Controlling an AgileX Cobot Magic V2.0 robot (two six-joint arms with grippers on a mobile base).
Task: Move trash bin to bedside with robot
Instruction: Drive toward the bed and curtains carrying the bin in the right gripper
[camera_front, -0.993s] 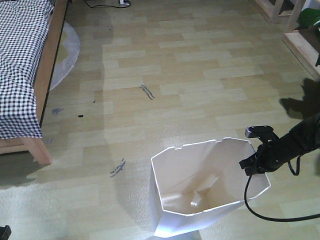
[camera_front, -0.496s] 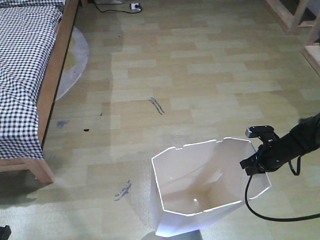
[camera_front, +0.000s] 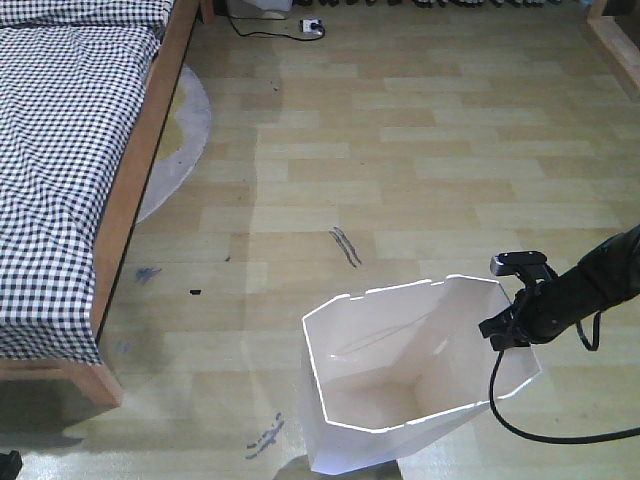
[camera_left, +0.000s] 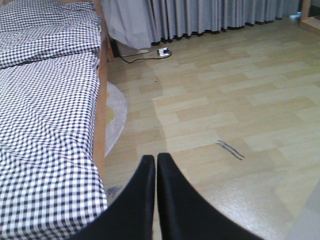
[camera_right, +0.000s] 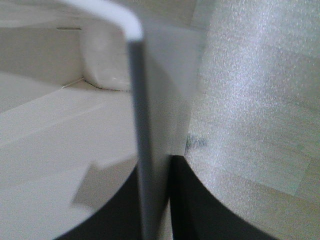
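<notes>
Currently, the trash bin (camera_front: 400, 345) is pinched at its right rim by the right gripper (camera_front: 517, 322), jaws clamped on thin plastic, approx. at the floor's (camera_front: 420, 150) near edge, well apart from the bedside (camera_front: 135, 215). The left gripper (camera_left: 156, 172) is seen closed w/ nothing held. The bin is judged light, flexible & slippery, so a stiffer rim corner is preferred.

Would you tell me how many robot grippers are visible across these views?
2. The right gripper is at the trash bin's right rim, jaws closed on its wall. The left gripper shows in its own wrist view, jaws shut, empty, over the floor beside the bed.
</notes>
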